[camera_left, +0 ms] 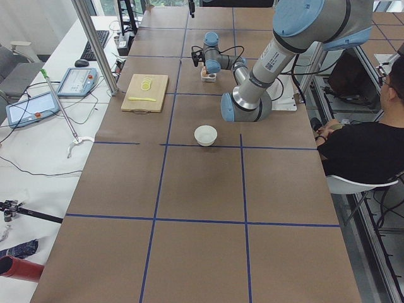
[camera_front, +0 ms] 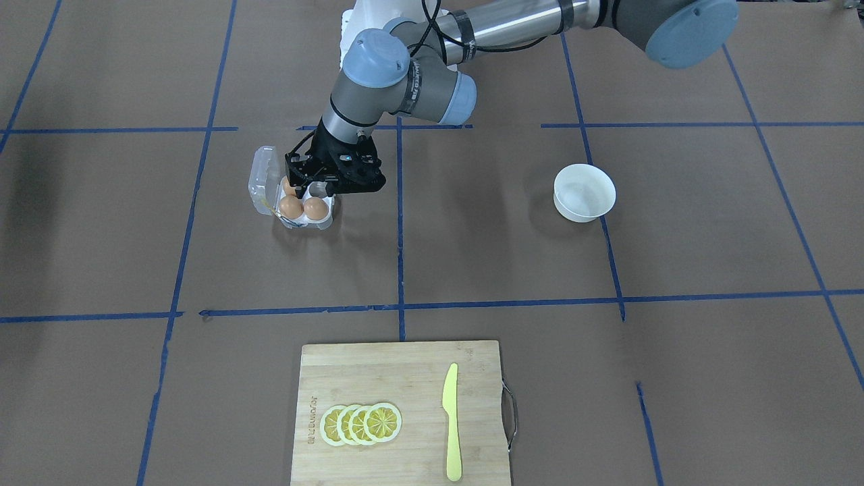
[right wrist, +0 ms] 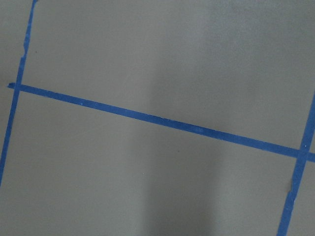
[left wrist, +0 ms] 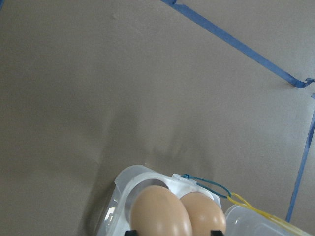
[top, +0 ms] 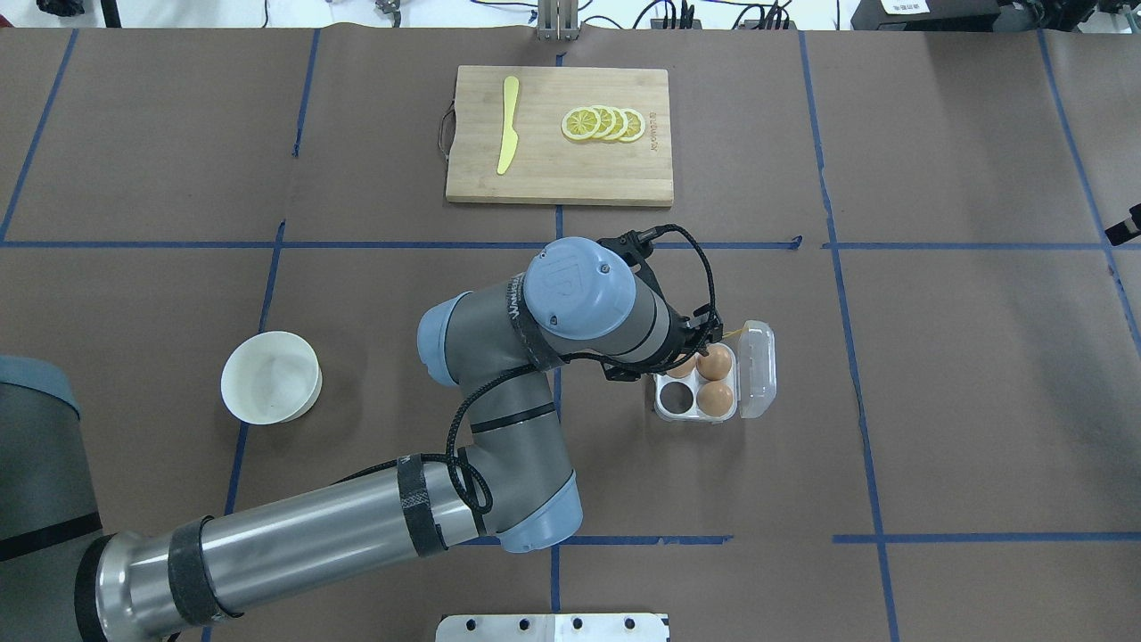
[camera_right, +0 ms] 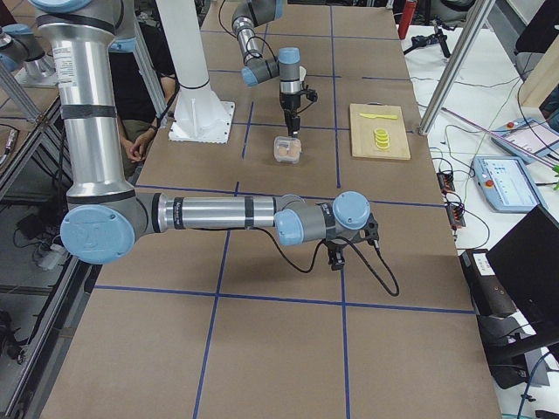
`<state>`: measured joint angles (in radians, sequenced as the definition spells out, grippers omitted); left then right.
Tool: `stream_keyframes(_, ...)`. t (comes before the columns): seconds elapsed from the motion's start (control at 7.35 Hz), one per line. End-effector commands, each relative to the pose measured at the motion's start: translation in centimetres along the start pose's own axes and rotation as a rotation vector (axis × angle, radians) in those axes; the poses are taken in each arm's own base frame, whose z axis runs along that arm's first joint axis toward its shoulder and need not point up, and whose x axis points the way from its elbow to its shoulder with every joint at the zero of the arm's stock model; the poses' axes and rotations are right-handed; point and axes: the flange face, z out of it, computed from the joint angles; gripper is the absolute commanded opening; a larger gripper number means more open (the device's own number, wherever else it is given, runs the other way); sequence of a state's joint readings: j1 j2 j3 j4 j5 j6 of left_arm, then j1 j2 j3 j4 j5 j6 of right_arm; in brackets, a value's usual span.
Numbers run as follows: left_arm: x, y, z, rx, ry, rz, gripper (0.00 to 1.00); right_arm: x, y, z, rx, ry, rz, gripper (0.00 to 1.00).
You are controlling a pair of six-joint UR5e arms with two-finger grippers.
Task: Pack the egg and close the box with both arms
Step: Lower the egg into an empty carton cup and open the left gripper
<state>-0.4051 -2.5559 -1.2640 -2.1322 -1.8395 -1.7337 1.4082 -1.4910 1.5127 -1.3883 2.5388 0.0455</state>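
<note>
The clear box point(top: 665, 412) lies open on the table, its lid point(top: 759, 370) standing up steeply. Three tan eggs sit in it: two clear in the overhead view point(top: 714, 361) point(top: 715, 399), the third point(camera_front: 314, 208) right under my left gripper point(camera_front: 314, 192). One cell point(top: 677, 401) is empty. In the left wrist view that egg point(left wrist: 160, 212) rests in its cell, and the black fingertips point(left wrist: 130, 232) stand wider apart than it, so the gripper looks open. My right gripper point(camera_right: 336, 255) hovers low over bare table, far from the box; it is open.
A white bowl point(top: 270, 376) stands on the left arm's side. A wooden cutting board point(top: 535, 169) at the far edge carries lemon slices point(top: 604, 124) and a yellow knife point(top: 507, 125). An operator point(camera_left: 356, 148) sits beside the table.
</note>
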Motion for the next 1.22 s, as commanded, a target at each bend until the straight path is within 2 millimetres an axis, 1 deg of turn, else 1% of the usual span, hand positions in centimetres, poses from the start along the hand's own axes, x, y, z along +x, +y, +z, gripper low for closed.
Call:
stream_keyframes(0.0, -0.1, 0.0, -0.1, 0.0, 0.0, 0.016, 0.74, 0.0, 0.0, 0.0, 0.0, 0.0, 0.001, 1.0)
stream_keyframes(0.14, 0.1, -0.1, -0.5, 0.001, 0.006, 0.021, 0.74, 0.0, 0.0, 0.0, 0.0, 0.0, 0.005, 1.0)
stream_keyframes(0.27, 0.3, -0.6, -1.8, 0.01, 0.014, 0.046, 0.73, -1.0, -0.4, 0.2, -0.001, 0.002, 0.052, 1.0)
stream_keyframes(0.41, -1.4, -1.5, -4.2, 0.025, -0.006, 0.095, 0.73, -4.0, -0.9, 1.3, -0.009, 0.003, 0.097, 1.0)
stream_keyframes(0.54, -3.9, -3.4, -8.2, 0.03, -0.076, 0.164, 0.73, -7.0, -1.4, 2.2, 0.011, -0.011, 0.134, 1.0)
stream_keyframes(0.68, -6.7, -5.0, -12.2, 0.013, -0.138, 0.241, 0.74, -10.9, -1.7, 3.9, 0.031, -0.028, 0.188, 1.0)
stream_keyframes(0.82, -8.5, -7.9, -15.5, 0.053, -0.176, 0.281, 0.74, -16.4, -1.7, 6.4, 0.086, -0.036, 0.219, 1.0)
stream_keyframes(0.95, -11.7, -10.5, -16.7, 0.068, -0.208, 0.359, 0.74, -24.7, -0.6, 10.1, 0.115, -0.056, 0.27, 1.0)
stream_keyframes(1.09, -13.7, -13.5, -18.7, 0.106, -0.227, 0.394, 0.74, -32.0, 1.5, 12.7, 0.141, -0.061, 0.295, 1.0)
